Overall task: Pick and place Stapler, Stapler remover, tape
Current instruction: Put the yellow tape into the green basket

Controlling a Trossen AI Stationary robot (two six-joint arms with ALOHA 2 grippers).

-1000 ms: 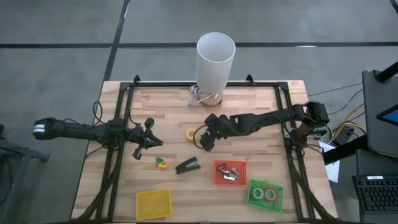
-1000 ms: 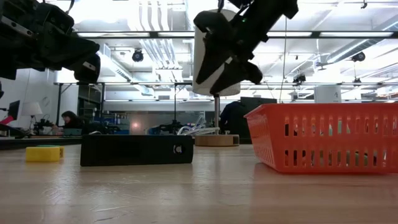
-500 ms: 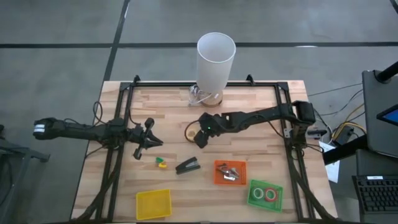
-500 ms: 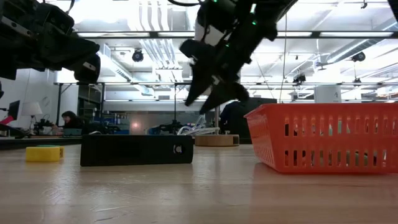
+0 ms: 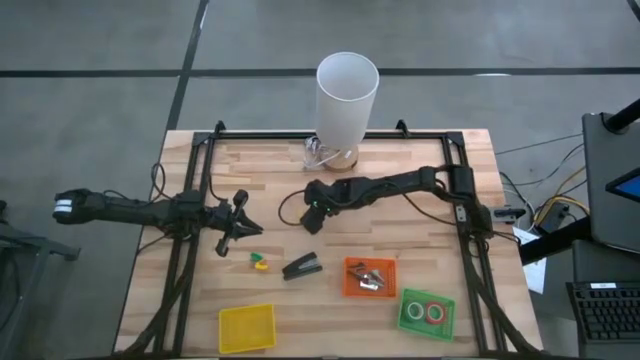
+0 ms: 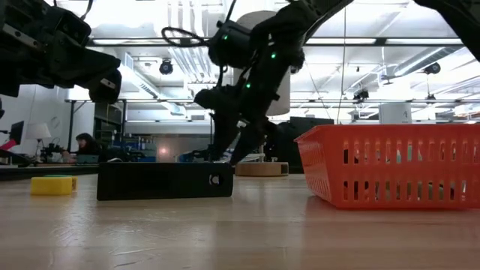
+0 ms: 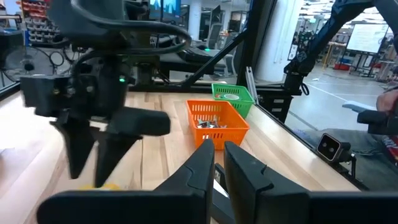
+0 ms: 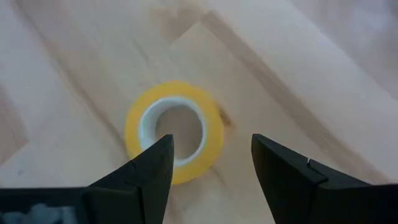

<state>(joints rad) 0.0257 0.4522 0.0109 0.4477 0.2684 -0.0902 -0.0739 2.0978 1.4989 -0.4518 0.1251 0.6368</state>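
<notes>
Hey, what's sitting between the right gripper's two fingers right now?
The yellow tape roll lies flat on the wooden table, only partly between the fingers of the open right gripper just above it. The right wrist view shows this best.

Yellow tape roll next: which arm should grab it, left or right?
Right. The right gripper hangs open directly over the yellow tape roll, with only part of it between the fingers. The left gripper sits shut near the table's left side, well away.

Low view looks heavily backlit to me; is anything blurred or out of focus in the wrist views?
Low view: bright ceiling lights leave the right end effector and black stapler as dark silhouettes. Left wrist view: the right arm ahead is smeared, while the orange basket stays sharp. Right wrist view: the yellow tape is slightly soft, and the dark fingers are blurry at the picture's edge.
</notes>
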